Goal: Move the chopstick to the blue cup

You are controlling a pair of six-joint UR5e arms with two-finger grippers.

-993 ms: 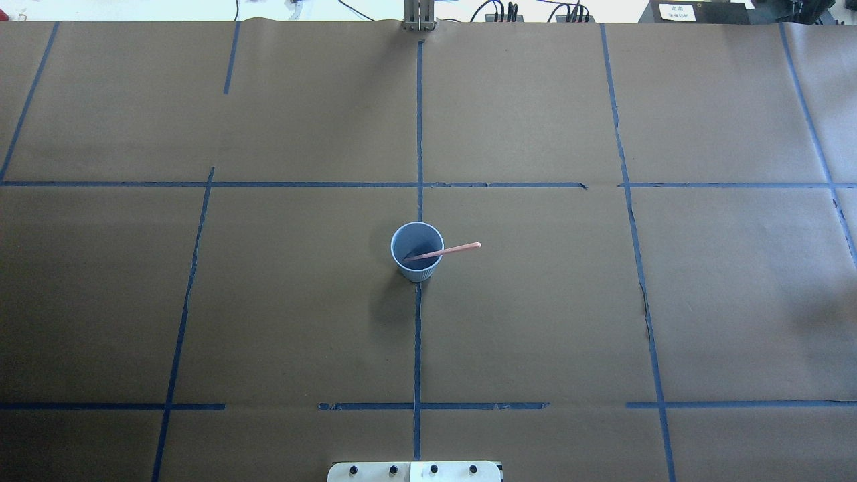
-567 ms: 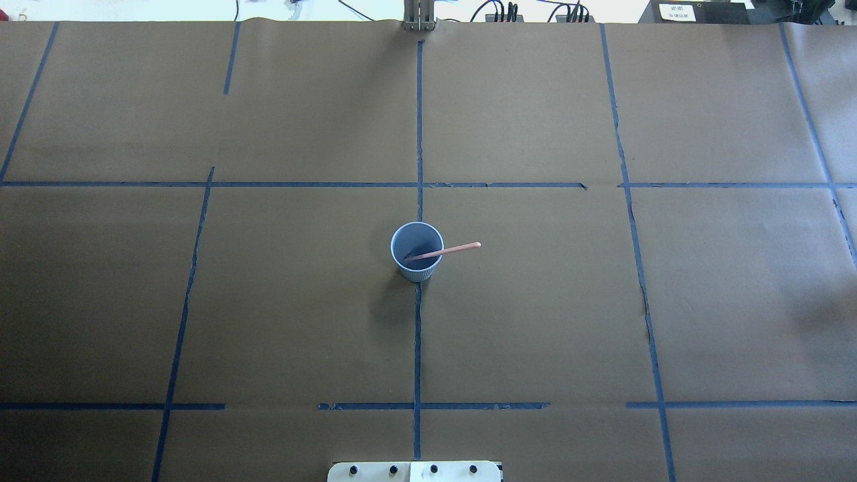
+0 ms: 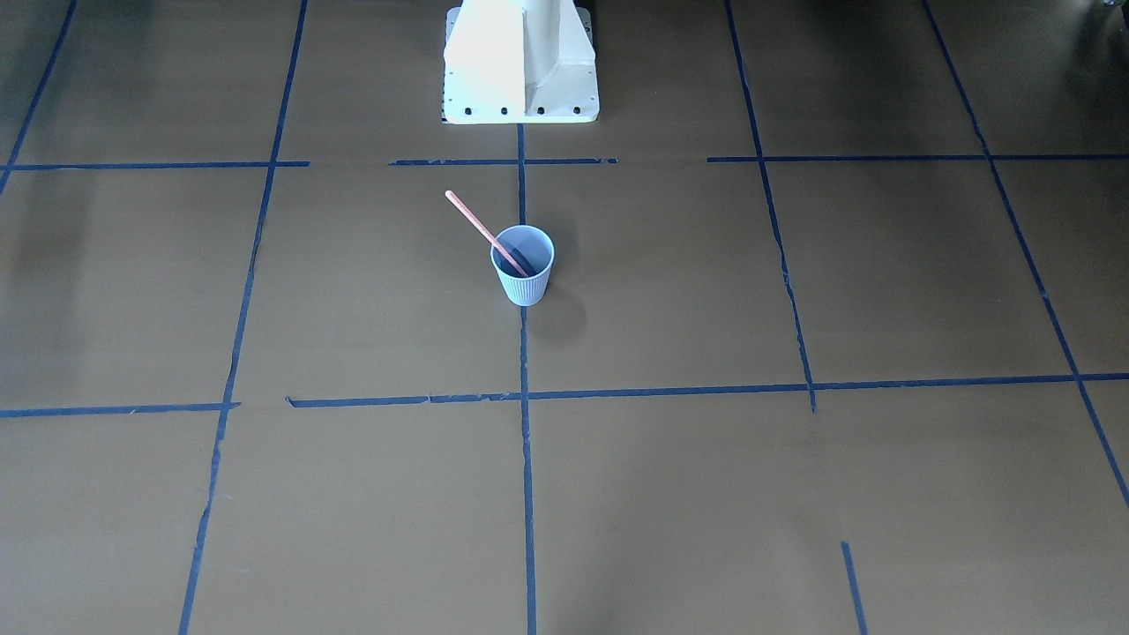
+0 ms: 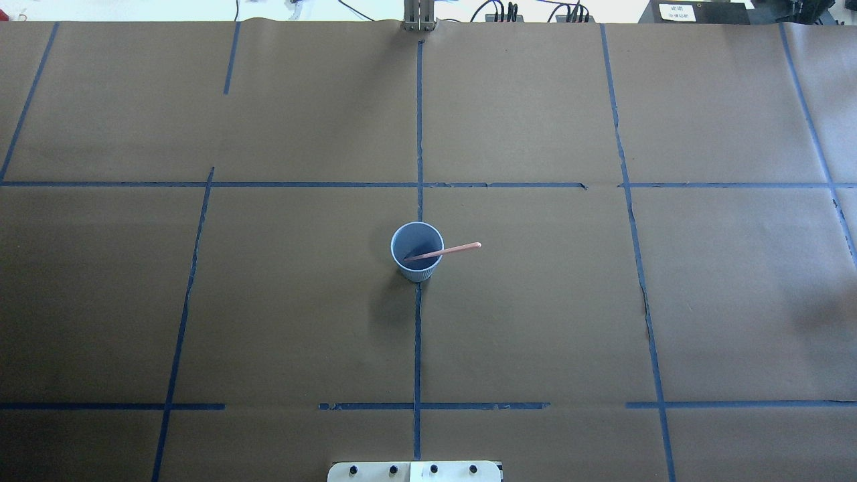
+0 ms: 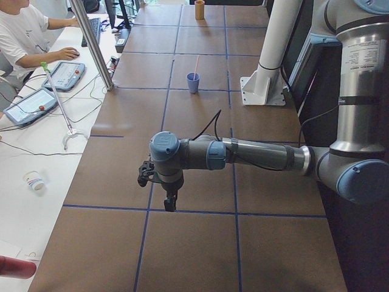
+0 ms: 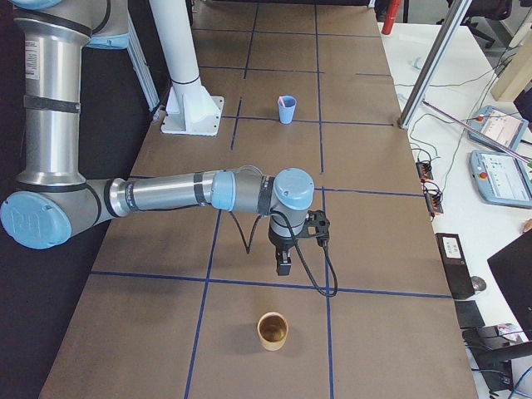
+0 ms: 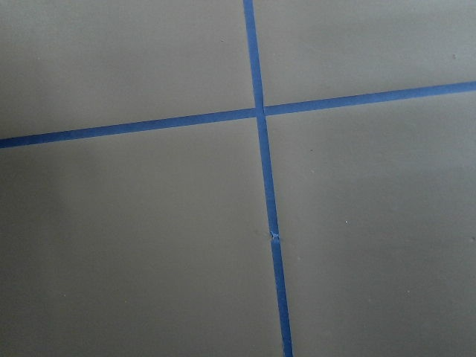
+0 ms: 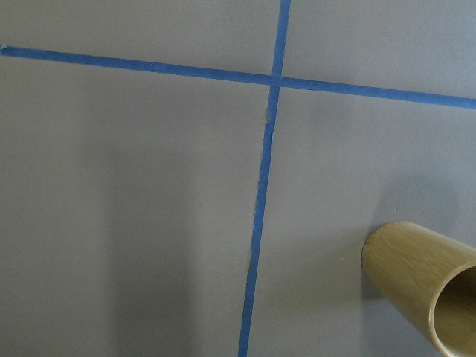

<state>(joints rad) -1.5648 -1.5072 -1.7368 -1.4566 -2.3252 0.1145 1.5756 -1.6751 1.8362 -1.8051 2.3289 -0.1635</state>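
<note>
1. Chopstick (image 4: 450, 250) in the blue cup (image 4: 420, 273): lower end down inside, upper end slanting out over the rim toward the right in the overhead view. Untouched by either arm.
2. Blue cup upright near the middle of the table (image 4: 268, 301), right on the central line of blue tape (image 4: 418, 335), with a soft shadow beside it.
3. Table covered in brown paper, split into large squares by the blue tape. White robot base (image 3: 520, 62) just beyond the cup in the front-facing view.
4. Well apart from the cup on the near side in the left view: left gripper (image 5: 170, 204), pointing down well above the paper. Open or closed, impossible to tell from there.
5. Same at the opposite end in the right view: right gripper (image 6: 283, 266), pointing down over a tape line, state likewise impossible to tell. Just beside it, a tan wooden cup (image 6: 272, 331), upright.
6. Only in the side views: a white bench along the table, a seated person (image 5: 21, 36) with handheld control panels (image 5: 67, 75), cables, a metal post (image 5: 91, 42), and a small paper cup (image 5: 34, 180).
7. Left wrist view: nothing but paper and a tape crossing. Right wrist view: the same, plus the wooden cup at the lower right corner. No fingers in either.
</note>
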